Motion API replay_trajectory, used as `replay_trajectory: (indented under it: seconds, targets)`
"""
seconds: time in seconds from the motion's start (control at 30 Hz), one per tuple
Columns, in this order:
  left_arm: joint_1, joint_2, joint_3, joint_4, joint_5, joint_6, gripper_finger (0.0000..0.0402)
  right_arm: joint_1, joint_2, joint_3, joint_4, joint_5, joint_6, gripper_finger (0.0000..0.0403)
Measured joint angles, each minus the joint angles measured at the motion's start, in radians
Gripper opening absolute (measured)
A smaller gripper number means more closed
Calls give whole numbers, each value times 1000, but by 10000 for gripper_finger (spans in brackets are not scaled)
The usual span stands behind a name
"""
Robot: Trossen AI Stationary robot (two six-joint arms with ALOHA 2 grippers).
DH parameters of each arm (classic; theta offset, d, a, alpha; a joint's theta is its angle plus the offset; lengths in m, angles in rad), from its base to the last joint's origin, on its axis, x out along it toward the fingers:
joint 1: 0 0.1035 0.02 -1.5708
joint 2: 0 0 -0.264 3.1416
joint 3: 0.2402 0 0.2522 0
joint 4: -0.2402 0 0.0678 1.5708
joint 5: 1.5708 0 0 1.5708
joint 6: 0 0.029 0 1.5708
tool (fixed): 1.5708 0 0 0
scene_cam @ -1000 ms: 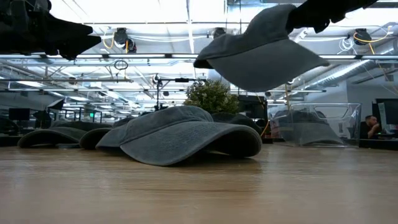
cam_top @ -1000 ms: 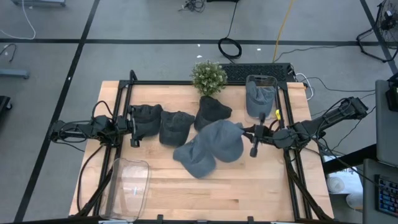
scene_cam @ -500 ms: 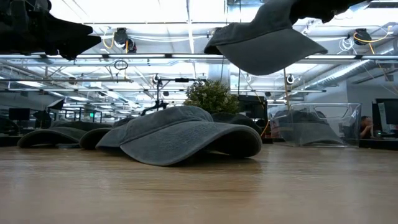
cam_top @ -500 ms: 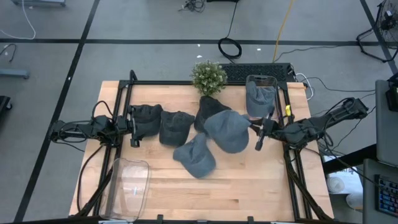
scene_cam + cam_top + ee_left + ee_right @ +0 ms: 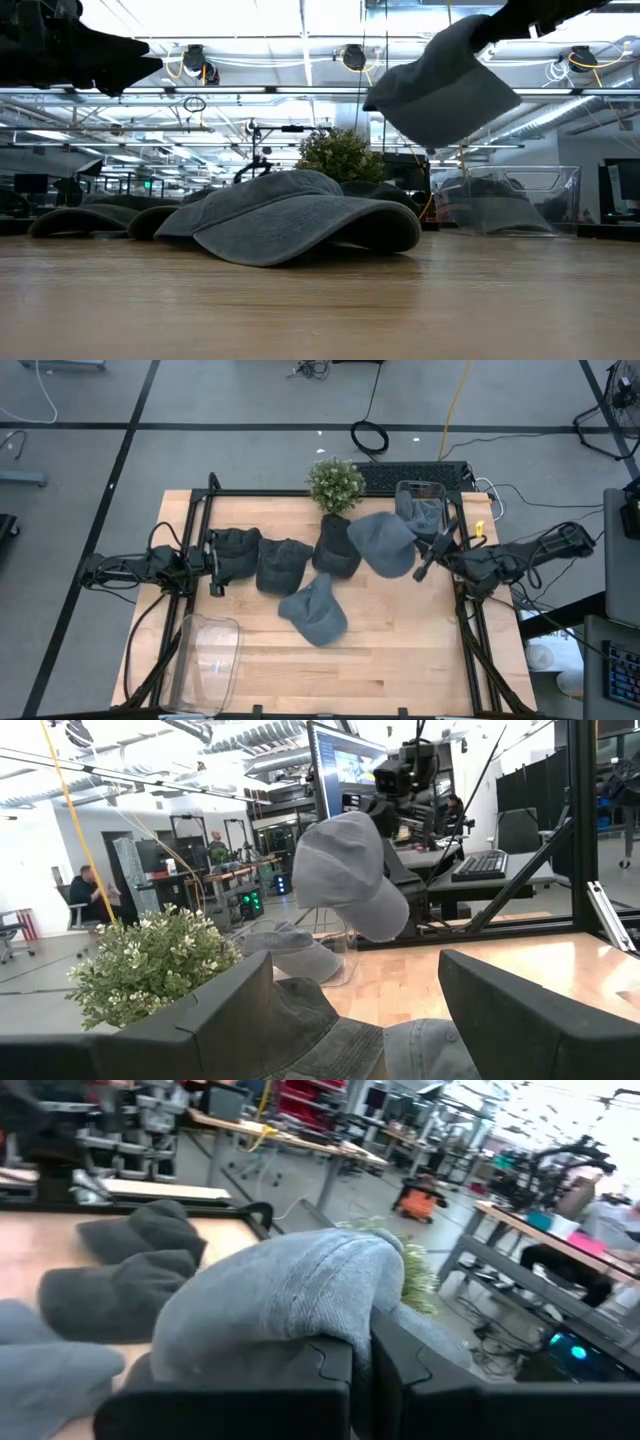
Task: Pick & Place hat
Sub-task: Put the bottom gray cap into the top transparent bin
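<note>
A grey cap (image 5: 385,543) hangs in the air from my right gripper (image 5: 424,558), which is shut on it just near of the clear bin (image 5: 420,488) at the table's far right. The low view shows the cap (image 5: 440,90) high above the table. That bin holds another grey cap (image 5: 418,515). Several more caps lie on the wood: two at the left (image 5: 235,550) (image 5: 282,565), one by the plant (image 5: 335,550), and one nearer the middle (image 5: 318,610). My left gripper (image 5: 213,565) waits open above the leftmost cap (image 5: 330,1030). My right gripper pinches a fold of the cap's crown (image 5: 345,1330) between its two fingers (image 5: 300,1380), coming level from the table's right side. The cap is lifted clear and drapes over and below the fingers, its brim (image 5: 385,915) hanging downward.
A small potted plant (image 5: 335,482) stands at the far edge beside the bin. A second clear bin (image 5: 205,660) lies at the near left corner. A black frame rail (image 5: 300,493) runs along the far edge. Bare wood (image 5: 400,650) spreads over the near right.
My right gripper has carried the cap up and toward the table's far right, from over the middle cap to just beside the clear bin. The cap has swung and tipped, so its brim now hangs more steeply.
</note>
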Motion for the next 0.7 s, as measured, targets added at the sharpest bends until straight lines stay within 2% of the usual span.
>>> replay_trajectory:
  seconds: [0.13, 0.3, 0.43, 0.6, 0.7]
  targets:
    - [0, 0, 0, 0, 0, 0, 294, -47, -20, 0, 4, 4, -21, 0]
    - [0, 0, 0, 0, 0, 0, 294, -112, -30, -2, 6, 93, -71, 0]
    - [0, 0, 0, 0, 0, 0, 294, -162, -30, -28, 4, 210, -130, 0]
    - [0, 0, 0, 0, 0, 0, 294, -220, -35, -58, 5, 217, -131, 0]
    - [0, 0, 0, 0, 0, 0, 294, -250, -35, -70, 5, 275, -160, 0]
